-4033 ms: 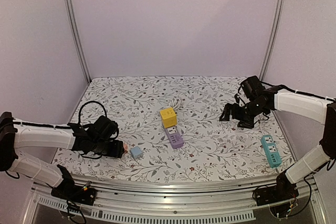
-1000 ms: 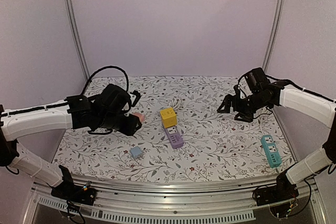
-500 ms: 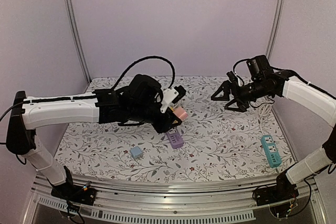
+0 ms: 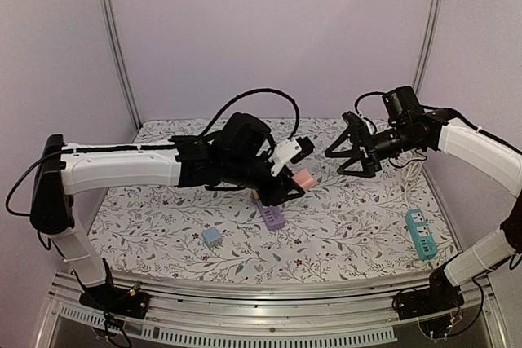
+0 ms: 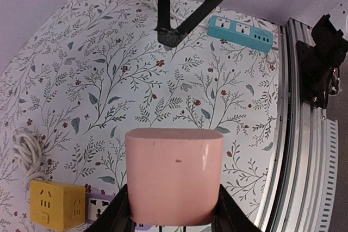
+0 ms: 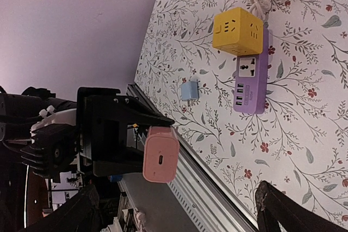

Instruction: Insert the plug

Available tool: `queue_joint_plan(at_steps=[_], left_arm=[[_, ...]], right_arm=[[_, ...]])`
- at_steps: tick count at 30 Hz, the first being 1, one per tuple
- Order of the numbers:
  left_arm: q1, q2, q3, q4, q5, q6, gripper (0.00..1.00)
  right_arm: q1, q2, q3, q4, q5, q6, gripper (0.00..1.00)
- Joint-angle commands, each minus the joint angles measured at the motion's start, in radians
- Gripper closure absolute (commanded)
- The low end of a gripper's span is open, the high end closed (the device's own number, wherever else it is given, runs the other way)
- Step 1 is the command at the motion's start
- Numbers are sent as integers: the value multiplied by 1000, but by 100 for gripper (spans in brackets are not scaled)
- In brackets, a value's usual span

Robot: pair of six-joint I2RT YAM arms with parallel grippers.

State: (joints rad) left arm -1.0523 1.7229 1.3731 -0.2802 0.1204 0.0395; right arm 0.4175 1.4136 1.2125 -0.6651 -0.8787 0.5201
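I can't see the pink plug's (image 5: 174, 175) prongs. My left end effector (image 4: 298, 185) clamps it in the air, with the purple power strip (image 4: 272, 217) below. The right end effector (image 4: 344, 162) gapes wide, empty, nearby.

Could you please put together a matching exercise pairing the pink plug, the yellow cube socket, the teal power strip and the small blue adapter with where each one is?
Things:
1. pink plug
2. yellow cube socket
3. teal power strip
4. small blue adapter

Places:
A. flat on the table, far right side
B. alone near the front edge
C. held in the air by the left tool
D. at one end of the purple strip

Pairs: 1-C, 2-D, 3-A, 4-B.
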Motion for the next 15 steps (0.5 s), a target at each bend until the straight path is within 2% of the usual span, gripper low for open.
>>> queue_joint_plan(at_steps=[1,7,15], left_arm=[[-12,39,33,51,94,61,100],[-14,68,69,56,184,118,100],[-24,96,105,39,189,156,100]], right_arm=[[2,26,3,5,-121,-44,1],[22,38,0,-38,-129,-92,2],[64,58,-6,-76,-124,-119,7]])
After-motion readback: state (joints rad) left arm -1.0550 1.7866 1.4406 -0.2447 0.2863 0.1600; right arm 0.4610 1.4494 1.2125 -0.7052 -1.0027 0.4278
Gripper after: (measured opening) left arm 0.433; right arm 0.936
